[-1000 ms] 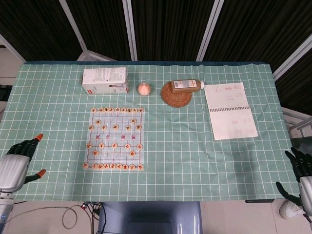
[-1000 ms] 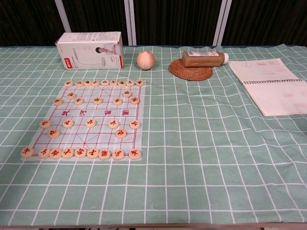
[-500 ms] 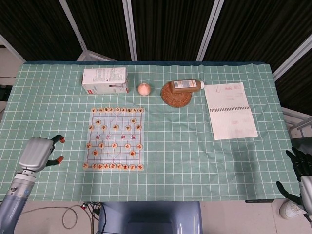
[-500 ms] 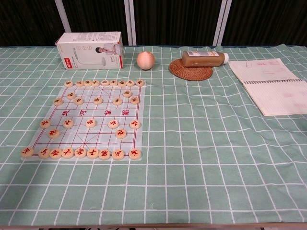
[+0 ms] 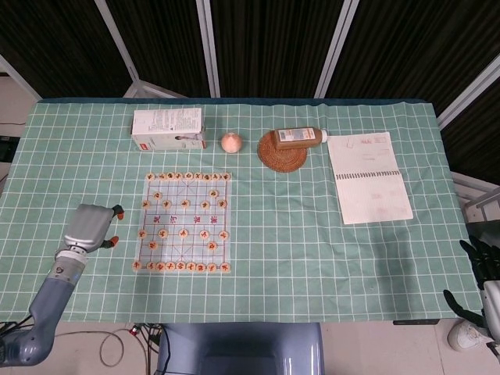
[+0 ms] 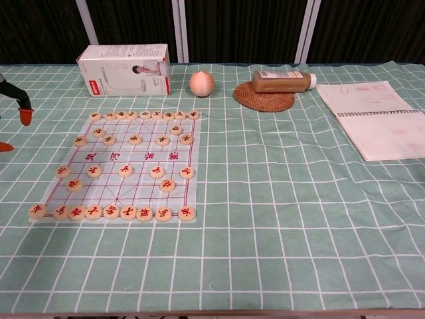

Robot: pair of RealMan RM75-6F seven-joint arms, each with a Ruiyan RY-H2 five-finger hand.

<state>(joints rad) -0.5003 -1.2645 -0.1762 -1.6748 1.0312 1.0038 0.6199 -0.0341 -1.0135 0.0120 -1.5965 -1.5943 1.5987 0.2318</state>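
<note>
The left robot hand (image 5: 90, 226) is hovering over the green checked cloth just beside the left edge of the chess board (image 5: 184, 223), holding nothing, its orange-tipped fingers (image 6: 24, 114) loosely apart and pointing toward the pieces. In the chest view only those fingertips are showing at the left border. The right robot hand (image 5: 480, 269) is hanging at the right end of the surface (image 5: 312, 258), dark fingers spread and empty, well apart from everything.

The board is lying on the left half of the surface, and the round wooden chess pieces (image 5: 180, 233) are sitting on its grid lines, crowded along the near and far rows. Judging from this, the main risk is crowding: the pieces are sitting close together, so a wide hand coming in from the side is likely to be nudging neighbours off their points or sliding the thin sheet itself across the cloth. A small flat disc is also likely to be slipping out of a pinch.

Beyond the board, a white box (image 6: 124, 70) is standing at the far edge, with a peach-coloured ball (image 6: 202, 84) just beside it, a brown bottle (image 6: 283, 81) lying on a woven coaster (image 6: 264, 100), and a spiral notebook (image 6: 376, 118) to the right.

Red Chinese characters are showing on the pieces and across the board's middle, too small to read reliably. The box is carrying a red logo and printed text, illegible here. The notebook page is bearing faint pink marks.
</note>
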